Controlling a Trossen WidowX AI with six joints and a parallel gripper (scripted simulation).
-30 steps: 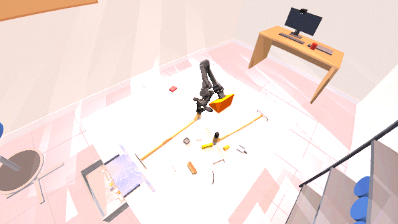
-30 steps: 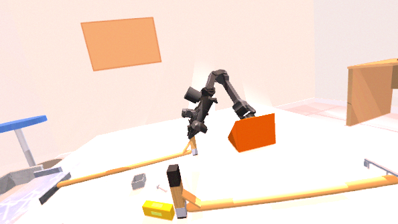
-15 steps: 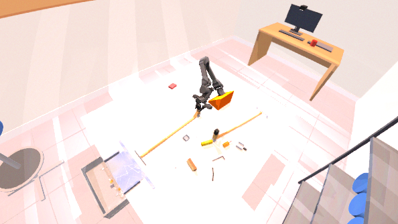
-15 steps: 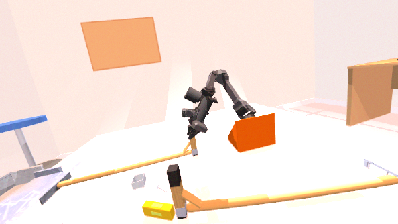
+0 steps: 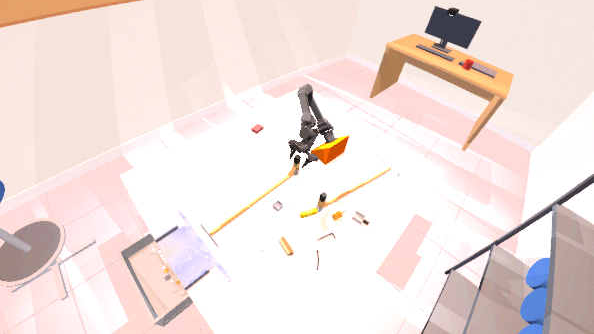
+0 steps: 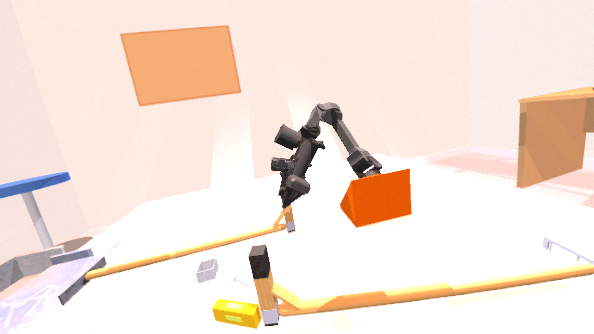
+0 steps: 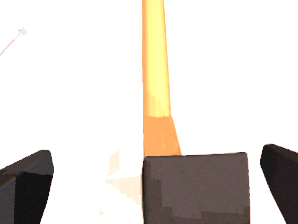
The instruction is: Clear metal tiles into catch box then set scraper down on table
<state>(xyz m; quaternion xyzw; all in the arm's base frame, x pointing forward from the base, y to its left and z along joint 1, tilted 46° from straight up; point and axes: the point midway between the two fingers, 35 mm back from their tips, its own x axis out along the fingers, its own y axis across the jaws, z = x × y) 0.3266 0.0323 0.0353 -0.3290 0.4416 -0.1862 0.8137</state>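
At the far left of the top view, the catch box sits at the end of the steel bench plate, with small tiles lying inside the box. From the plate's near edge the long scraper runs up and to the right across the white table, its grey blade touching the plate and its dark handle block under the claw. The claw is spread wide and grips nothing: in the wrist view its dark fingers stand on either side of the handle block, apart from it. The scraper lies flat on the table. To the right stands an orange wedge. Lower right lie a second scraper, a yellow block and a small grey open box.
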